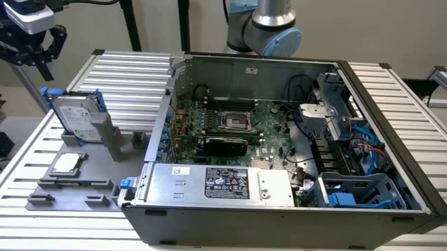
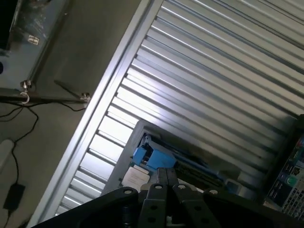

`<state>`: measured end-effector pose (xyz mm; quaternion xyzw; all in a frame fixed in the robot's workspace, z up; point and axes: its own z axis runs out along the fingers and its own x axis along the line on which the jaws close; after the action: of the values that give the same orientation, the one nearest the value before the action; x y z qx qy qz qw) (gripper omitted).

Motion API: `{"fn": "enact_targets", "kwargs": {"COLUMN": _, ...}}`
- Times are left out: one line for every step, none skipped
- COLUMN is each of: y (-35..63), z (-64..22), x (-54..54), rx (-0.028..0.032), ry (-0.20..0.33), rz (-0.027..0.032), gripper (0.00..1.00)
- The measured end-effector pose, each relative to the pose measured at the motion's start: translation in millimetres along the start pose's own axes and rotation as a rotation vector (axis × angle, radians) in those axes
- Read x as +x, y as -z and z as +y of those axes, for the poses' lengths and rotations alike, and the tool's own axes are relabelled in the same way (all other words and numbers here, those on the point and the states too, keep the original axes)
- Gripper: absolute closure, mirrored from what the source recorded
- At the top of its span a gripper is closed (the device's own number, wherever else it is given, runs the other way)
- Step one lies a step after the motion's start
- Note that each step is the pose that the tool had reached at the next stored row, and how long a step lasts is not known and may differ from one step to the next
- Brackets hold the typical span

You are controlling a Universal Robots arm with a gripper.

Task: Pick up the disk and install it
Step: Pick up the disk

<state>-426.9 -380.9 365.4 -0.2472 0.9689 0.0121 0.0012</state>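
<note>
Exterior view: the disk (image 1: 75,116), stiff, dense, knock-sensitive and probably best gripped across its blue carrier's edges, stands on edge in a grey holder (image 1: 106,137) just outside the computer case (image 1: 279,219), on the exterior view's left; the hand (image 2: 166,176) hovers closed and empty.

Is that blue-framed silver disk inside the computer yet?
Out: the blue-framed silver disk stands in a grey holder outside the open computer case.
</note>
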Motion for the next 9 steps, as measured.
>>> {"fn": "enact_targets", "kwargs": {"y": -0.8, "z": 0.0, "x": 0.0, "rx": -0.0001, "ry": 0.018, "rz": 0.0003, "gripper": 0.89}}
{"fn": "enact_targets", "kwargs": {"y": -1.7, "z": 0.0, "x": 0.0, "rx": -0.0003, "ry": 0.036, "rz": 0.0007, "gripper": 0.89}}
{"fn": "enact_targets", "kwargs": {"y": -2.4, "z": -0.1, "x": 0.0, "rx": -0.0004, "ry": 0.054, "rz": 0.0013, "gripper": 0.89}}
{"fn": "enact_targets", "kwargs": {"y": -3.1, "z": -0.1, "x": 0.0, "rx": -0.0006, "ry": 0.072, "rz": 0.0016, "gripper": 0.89}}
{"fn": "enact_targets", "kwargs": {"y": -3.9, "z": -0.1, "x": 0.0, "rx": -0.0007, "ry": 0.09, "rz": 0.002, "gripper": 0.89}}
{"fn": "enact_targets", "kwargs": {"y": -4.5, "z": -0.1, "x": 0.0, "rx": -0.0009, "ry": 0.108, "rz": 0.0024, "gripper": 0.89}}
{"fn": "enact_targets", "kwargs": {"y": -5.1, "z": -0.1, "x": 0.0, "rx": -0.001, "ry": 0.126, "rz": 0.0029, "gripper": 0.89}}
{"fn": "enact_targets", "kwargs": {"y": -5.7, "z": -0.1, "x": 0.0, "rx": -0.0012, "ry": 0.144, "rz": 0.0033, "gripper": 0.89}}
{"fn": "enact_targets", "kwargs": {"y": -6.3, "z": -0.2, "x": 0.0, "rx": -0.0013, "ry": 0.162, "rz": 0.0037, "gripper": 0.89}}
